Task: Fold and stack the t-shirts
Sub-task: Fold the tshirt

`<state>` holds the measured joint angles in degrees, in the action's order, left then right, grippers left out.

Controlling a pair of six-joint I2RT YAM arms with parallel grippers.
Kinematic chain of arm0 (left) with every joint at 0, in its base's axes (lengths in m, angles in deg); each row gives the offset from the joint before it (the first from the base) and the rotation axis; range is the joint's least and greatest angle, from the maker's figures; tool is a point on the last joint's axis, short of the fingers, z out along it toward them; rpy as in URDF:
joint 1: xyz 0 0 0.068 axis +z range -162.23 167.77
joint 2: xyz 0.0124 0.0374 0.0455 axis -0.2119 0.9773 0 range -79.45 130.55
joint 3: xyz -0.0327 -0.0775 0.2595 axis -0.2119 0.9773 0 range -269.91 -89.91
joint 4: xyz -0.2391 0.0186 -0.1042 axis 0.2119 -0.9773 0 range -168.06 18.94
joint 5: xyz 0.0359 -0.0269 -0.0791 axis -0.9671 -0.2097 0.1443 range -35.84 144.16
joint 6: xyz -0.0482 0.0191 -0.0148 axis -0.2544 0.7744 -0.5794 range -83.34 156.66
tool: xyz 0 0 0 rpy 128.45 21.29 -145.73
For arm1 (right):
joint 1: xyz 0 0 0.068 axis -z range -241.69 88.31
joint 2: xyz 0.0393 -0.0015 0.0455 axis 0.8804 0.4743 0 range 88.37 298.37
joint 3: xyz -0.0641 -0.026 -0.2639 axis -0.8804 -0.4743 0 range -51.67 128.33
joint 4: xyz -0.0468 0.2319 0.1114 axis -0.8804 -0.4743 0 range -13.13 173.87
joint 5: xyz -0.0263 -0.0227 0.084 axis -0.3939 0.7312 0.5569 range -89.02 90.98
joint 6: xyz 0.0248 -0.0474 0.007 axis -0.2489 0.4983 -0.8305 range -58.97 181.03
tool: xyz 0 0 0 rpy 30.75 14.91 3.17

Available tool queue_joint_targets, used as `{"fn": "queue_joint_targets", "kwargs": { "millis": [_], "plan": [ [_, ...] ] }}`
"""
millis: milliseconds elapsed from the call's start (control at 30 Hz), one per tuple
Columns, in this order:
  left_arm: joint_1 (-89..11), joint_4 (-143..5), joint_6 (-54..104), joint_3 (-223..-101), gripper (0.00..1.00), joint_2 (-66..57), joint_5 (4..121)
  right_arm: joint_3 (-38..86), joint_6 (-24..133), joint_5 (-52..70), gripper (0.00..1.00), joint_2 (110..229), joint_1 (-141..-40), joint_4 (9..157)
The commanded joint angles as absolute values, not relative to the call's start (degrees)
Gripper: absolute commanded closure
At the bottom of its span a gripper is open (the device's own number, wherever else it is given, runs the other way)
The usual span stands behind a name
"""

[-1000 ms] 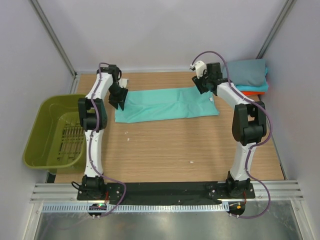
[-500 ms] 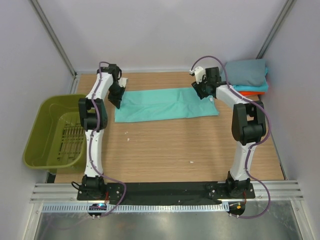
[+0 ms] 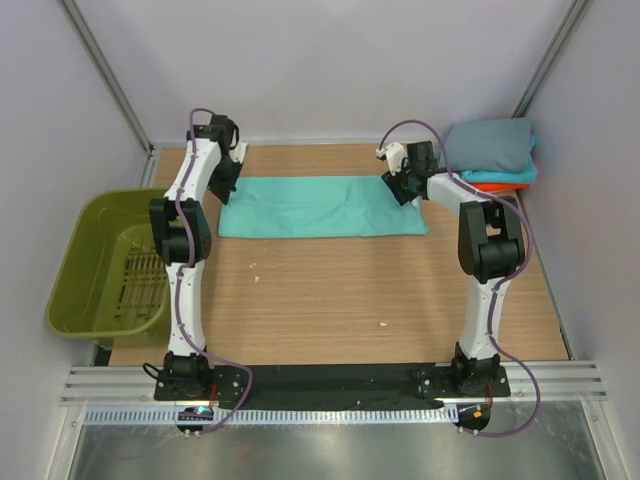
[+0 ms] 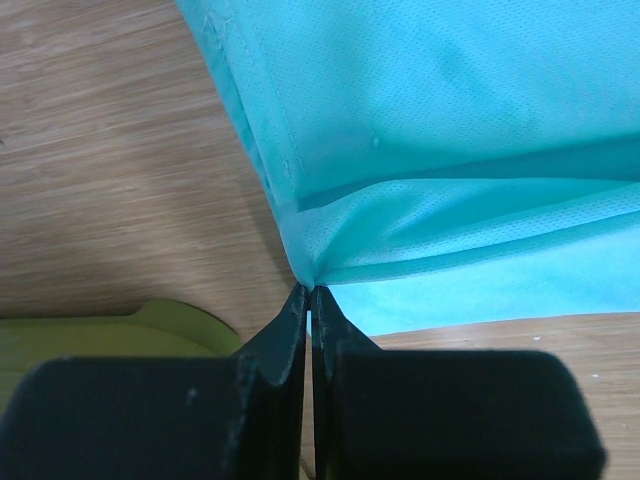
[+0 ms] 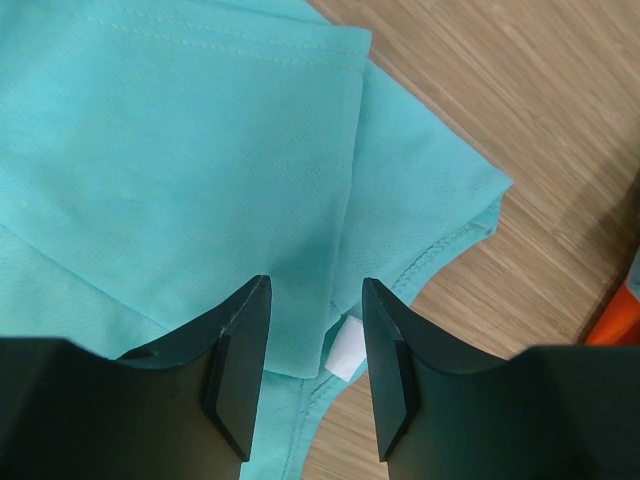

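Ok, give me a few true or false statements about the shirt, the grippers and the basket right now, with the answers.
1. The left gripper is shut on a corner of the mint t-shirt. True.
2. The right gripper is clamped shut on the cloth. False: its jaws stand open over the shirt's right end.
3. A grey t-shirt tops the folded stack at the far right corner. True.
4. The mint t-shirt lies in the olive basket. False: it lies on the table, stretched between the two grippers.
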<state>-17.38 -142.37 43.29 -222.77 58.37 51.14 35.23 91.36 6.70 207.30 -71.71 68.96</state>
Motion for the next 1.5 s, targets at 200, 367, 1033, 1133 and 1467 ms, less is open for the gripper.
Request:
{"fn": "queue_joint_targets", "kwargs": {
  "millis": [200,367,1033,1133,1467],
  "plan": [
    [-17.77,-139.88,41.58,-223.59,0.43,54.77,38.96,37.98,92.23,4.06,0.53,207.46,-72.06,72.45],
    [-19.52,-139.53,43.42,-223.33,0.16,48.97,42.46,38.68,90.04,3.45,0.53,203.95,-71.97,72.89],
    [-22.25,-130.65,41.14,-202.76,0.00,47.29,61.46,47.91,71.93,11.62,0.53,209.13,-73.91,60.51],
    [-22.78,-130.83,40.70,-203.29,0.00,48.96,61.64,49.40,71.23,11.71,0.53,210.88,-73.90,57.70],
    [-24.01,-131.00,39.47,-203.82,0.00,54.41,58.21,53.53,70.26,11.09,0.53,217.21,-73.90,52.94]
  ]
}}
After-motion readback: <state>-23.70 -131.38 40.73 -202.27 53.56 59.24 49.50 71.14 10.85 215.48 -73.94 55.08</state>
